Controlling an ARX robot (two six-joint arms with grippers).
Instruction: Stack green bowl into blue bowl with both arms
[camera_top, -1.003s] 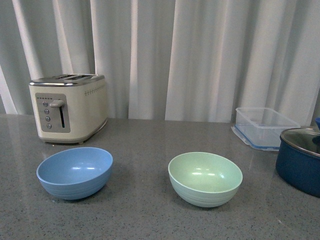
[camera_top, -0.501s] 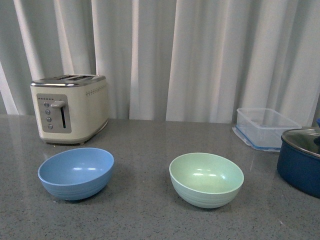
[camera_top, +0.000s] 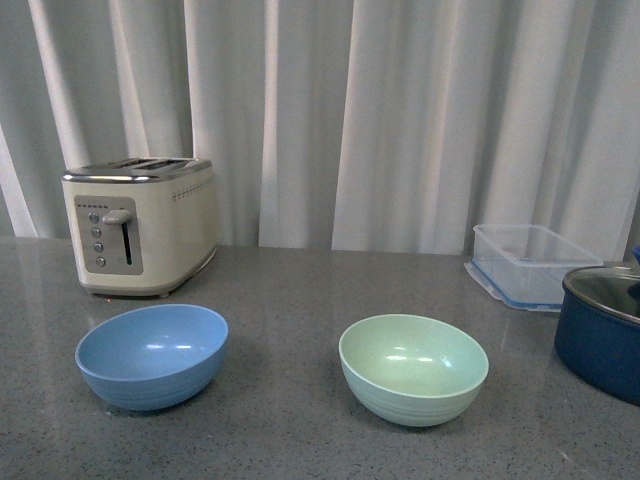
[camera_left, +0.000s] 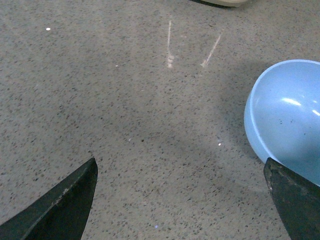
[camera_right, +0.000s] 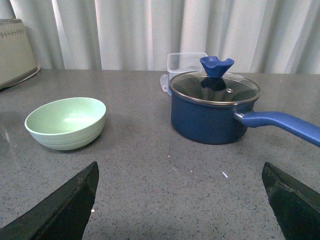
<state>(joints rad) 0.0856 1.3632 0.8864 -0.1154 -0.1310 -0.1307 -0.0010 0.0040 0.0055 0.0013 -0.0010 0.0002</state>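
I see blue bowl cut by frame edge, left wrist view. Front view: pot clipped. Right wrist: container partly behind pot.

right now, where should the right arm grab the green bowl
Probably the rim of the green bowl, on its right side, coming from above with one finger inside: it sits upright and empty, and its rounded wall offers no flat hold.

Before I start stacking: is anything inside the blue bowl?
No, the blue bowl shows only its bare inside in the front view.
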